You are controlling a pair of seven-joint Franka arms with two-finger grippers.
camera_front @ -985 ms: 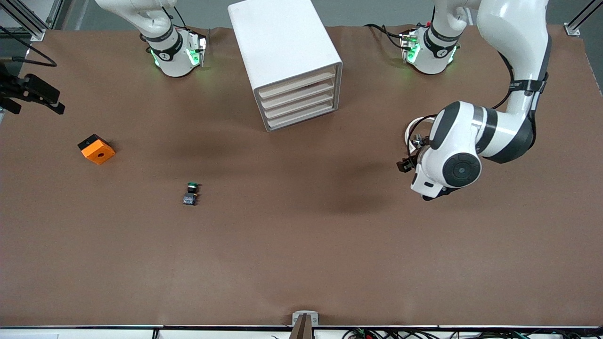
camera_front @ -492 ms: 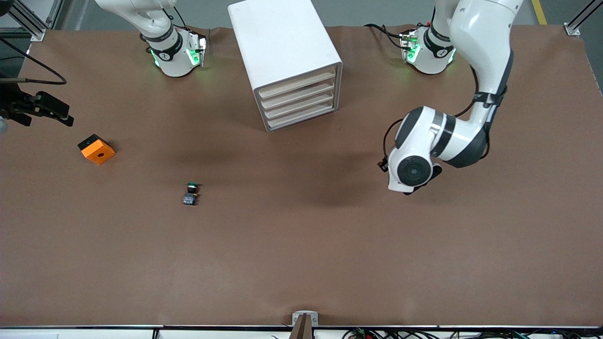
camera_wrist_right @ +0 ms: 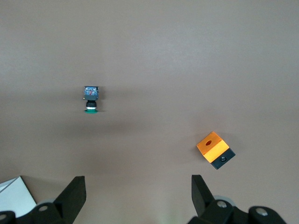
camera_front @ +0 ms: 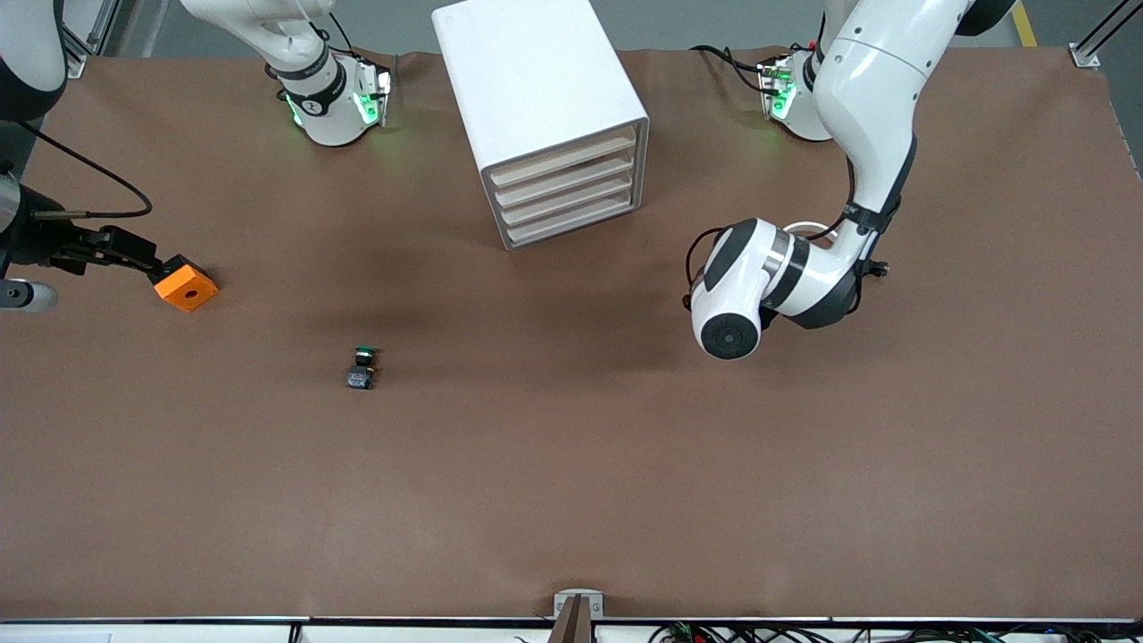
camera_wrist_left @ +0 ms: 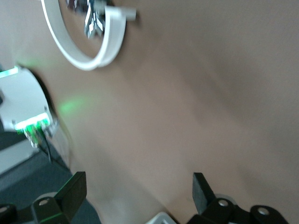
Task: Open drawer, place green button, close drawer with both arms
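The drawer (camera_front: 571, 222) is the lowest of the cabinet's (camera_front: 536, 80) beige fronts, and it is pushed in like the three above it. The button (camera_front: 362, 367) lies on the brown table with its green cap toward the cabinet; the right wrist view shows the button (camera_wrist_right: 91, 98) too. My right gripper (camera_front: 143, 257) hangs open and empty over the table beside the orange block (camera_front: 186, 288); the right gripper (camera_wrist_right: 138, 191) shows bare table between its fingers. My left gripper (camera_wrist_left: 138, 189) is open and empty over bare table. In the front view the left arm's wrist (camera_front: 759, 284) hides it.
The orange block (camera_wrist_right: 214, 148) with a hole lies at the right arm's end of the table. The left arm's base (camera_wrist_left: 25, 109) glows green. A metal bracket (camera_front: 578, 605) sits at the table's edge nearest the front camera.
The left arm's wrist has swung inward toward the middle of the table and the cabinet. The right gripper has moved in from the table's edge to beside the orange block. Both stayed open.
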